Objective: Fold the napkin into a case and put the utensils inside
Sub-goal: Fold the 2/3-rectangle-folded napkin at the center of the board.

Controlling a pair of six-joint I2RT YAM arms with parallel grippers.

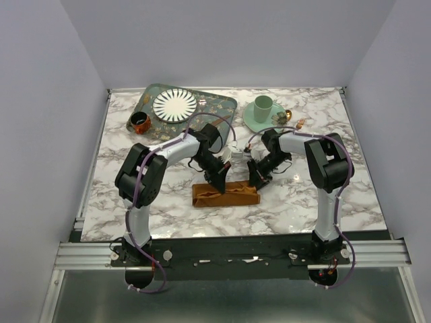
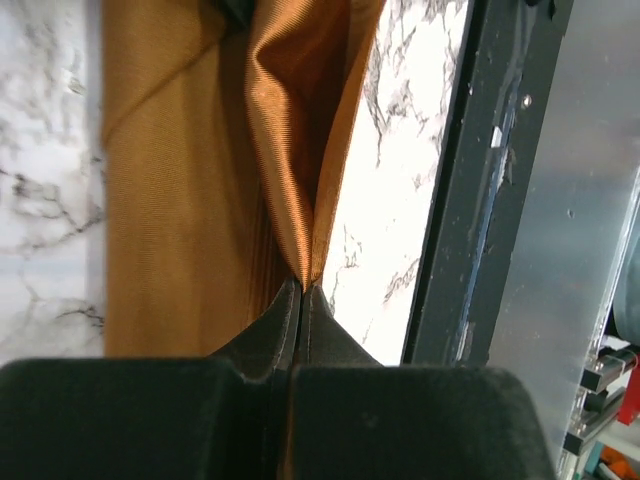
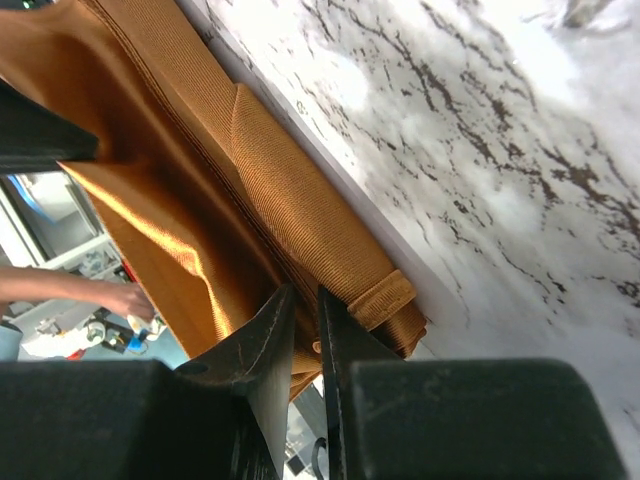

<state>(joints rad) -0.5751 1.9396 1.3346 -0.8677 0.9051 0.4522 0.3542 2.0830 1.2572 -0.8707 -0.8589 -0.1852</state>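
Observation:
The rust-orange napkin lies in the middle of the table as a long narrow folded strip. My left gripper stands over its middle, shut on a raised fold of the cloth, which runs up from between the fingertips. At the strip's right end my right gripper has its jaws nearly together on the stacked cloth layers near the hemmed corner. The copper-gold utensils lie at the back right beside the saucer; only their ends show.
A patterned green tray with a striped plate stands at the back, a copper cup at its left corner. A green cup sits on a green saucer. The table's dark front rail runs in front of the napkin, with a band of marble between them.

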